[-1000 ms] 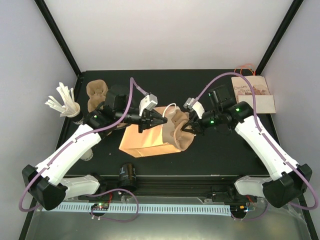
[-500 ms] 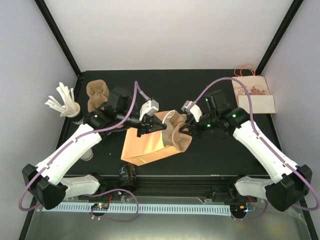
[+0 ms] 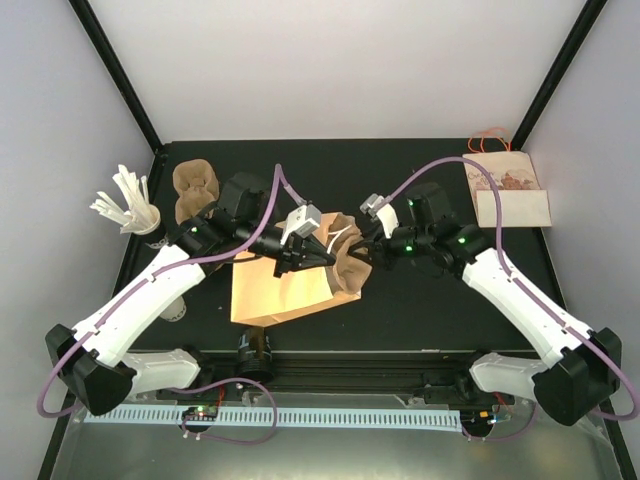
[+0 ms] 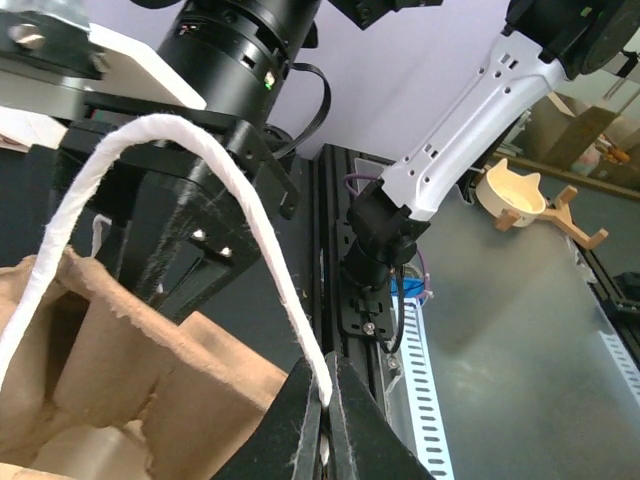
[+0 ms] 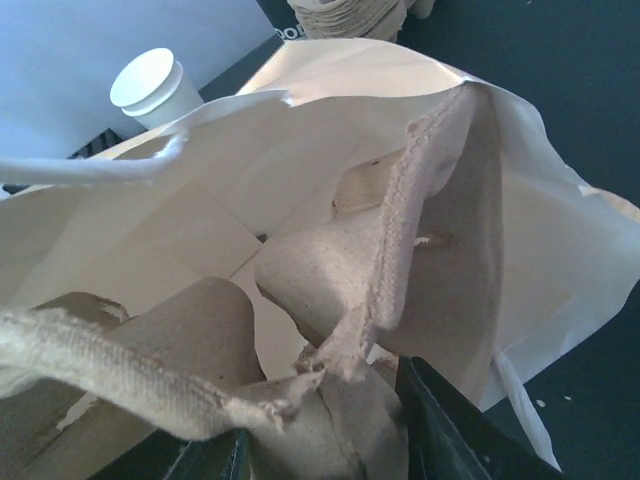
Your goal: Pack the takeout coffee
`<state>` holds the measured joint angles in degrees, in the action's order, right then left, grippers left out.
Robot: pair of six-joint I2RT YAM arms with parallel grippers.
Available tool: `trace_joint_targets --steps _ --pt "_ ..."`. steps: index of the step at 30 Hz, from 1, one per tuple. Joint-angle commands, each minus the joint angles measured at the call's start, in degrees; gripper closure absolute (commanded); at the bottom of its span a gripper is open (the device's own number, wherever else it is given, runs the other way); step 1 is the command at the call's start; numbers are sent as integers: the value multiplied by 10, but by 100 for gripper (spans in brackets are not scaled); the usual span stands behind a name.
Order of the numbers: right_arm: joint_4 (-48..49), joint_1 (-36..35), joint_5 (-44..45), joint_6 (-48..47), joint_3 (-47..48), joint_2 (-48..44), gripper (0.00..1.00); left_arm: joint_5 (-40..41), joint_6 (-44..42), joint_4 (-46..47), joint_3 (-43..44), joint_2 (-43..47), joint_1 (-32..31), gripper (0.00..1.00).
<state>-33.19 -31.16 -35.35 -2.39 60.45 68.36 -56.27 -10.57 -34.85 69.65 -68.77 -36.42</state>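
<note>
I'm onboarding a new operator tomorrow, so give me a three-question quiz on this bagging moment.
1. Multiple choice: what does the left gripper pinch between its fingers? A) the bag's white handle B) a cup lid C) a spoon
2. True or false: the cup carrier lies wholly outside the brown paper bag.
3. Fill in: a second, printed bag lies flat near the table's far ____ corner.
Key: 1 A. 2 False: part of it is already inside the bag's mouth. 3 right.
</note>
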Motion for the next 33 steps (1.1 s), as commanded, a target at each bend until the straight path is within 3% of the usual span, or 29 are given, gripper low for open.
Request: trace_joint_targets --steps 1,17,22,33 --pt "45 0 -22 73 11 25 61 -21 -28 -16 27 2 -8 98" --pt "85 0 15 106 -10 29 67 -46 -65 -52 48 -8 -11 98" --pt "114 -31 25 46 -51 -16 68 3 -12 -3 49 -11 -11 98" --pt "166 -76 105 -34 -154 -110 64 -31 -3 35 86 -66 -13 98"
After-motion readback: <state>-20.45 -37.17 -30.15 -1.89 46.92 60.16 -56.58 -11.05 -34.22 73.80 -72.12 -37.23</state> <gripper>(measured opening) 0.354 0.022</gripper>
